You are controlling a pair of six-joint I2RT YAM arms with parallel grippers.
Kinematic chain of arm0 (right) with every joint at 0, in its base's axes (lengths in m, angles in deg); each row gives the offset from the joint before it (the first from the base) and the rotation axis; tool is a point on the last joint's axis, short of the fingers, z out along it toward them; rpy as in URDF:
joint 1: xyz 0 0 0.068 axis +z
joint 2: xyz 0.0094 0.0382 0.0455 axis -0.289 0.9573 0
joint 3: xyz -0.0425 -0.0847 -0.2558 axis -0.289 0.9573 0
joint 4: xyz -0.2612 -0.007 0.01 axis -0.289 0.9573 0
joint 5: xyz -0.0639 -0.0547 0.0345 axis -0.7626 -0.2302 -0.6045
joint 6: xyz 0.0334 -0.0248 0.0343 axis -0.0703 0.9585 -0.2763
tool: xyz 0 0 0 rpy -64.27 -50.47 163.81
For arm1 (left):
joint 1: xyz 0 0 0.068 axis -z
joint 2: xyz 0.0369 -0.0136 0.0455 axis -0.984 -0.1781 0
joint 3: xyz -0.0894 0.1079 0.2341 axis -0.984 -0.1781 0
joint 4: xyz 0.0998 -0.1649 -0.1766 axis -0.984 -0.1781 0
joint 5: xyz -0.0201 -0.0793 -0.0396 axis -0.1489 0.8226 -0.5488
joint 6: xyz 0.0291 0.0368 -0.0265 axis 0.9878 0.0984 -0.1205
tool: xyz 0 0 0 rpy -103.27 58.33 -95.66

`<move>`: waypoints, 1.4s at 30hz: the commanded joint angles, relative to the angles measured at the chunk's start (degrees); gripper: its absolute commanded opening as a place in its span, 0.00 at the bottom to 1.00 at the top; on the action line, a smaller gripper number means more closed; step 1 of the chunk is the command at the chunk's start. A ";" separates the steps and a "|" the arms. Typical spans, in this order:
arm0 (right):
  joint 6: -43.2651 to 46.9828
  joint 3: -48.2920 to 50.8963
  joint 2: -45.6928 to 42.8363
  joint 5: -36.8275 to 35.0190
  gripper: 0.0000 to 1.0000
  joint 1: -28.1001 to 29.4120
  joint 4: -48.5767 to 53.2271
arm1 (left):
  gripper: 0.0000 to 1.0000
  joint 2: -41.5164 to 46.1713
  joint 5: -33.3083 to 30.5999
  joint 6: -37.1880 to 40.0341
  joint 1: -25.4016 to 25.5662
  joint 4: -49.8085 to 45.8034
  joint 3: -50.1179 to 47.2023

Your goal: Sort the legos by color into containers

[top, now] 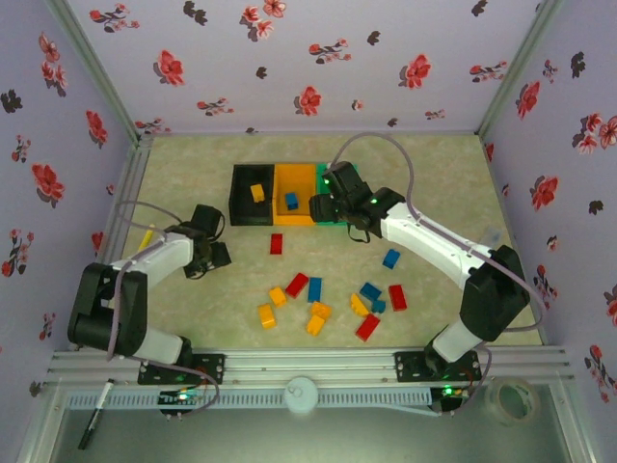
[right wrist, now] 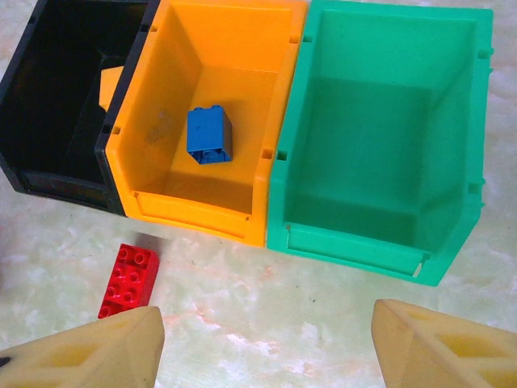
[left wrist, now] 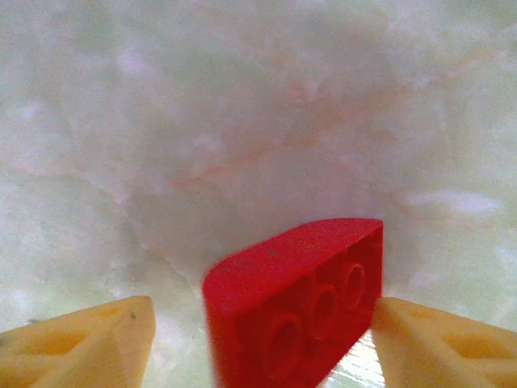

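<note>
My left gripper (top: 214, 257) hangs low over the table at the left. Its jaws are open around a red lego (left wrist: 291, 299) lying on its side. The right fingertip (left wrist: 420, 339) touches the brick; a gap shows at the left one. My right gripper (right wrist: 266, 339) is open and empty, hovering at the front of the containers: black (right wrist: 48, 170), orange (right wrist: 186, 210) and green (right wrist: 355, 242). A blue lego (right wrist: 209, 135) lies in the orange bin and a yellow one (right wrist: 111, 85) in the black bin. Another red lego (right wrist: 129, 279) lies before the bins.
Several loose red, blue and yellow legos (top: 315, 289) are scattered over the table's front middle, with more at the right (top: 390, 258). A thin yellow stick (top: 147, 236) lies by the left wall. A tape roll (top: 511, 400) and a pen (top: 96, 424) sit beyond the front rail.
</note>
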 commanded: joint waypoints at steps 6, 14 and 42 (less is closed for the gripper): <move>-0.28 0.96 -1.86 -0.63 0.69 -0.06 0.20 | 0.58 -3.10 0.68 1.49 -0.42 2.40 2.14; -0.29 1.18 -2.03 -0.83 0.68 -0.04 0.39 | 0.49 -6.48 0.59 3.39 -0.47 3.04 5.47; -0.61 4.75 -7.10 -4.48 0.66 -1.32 0.59 | 0.22 -3.86 -0.20 6.83 9.72 -6.93 22.20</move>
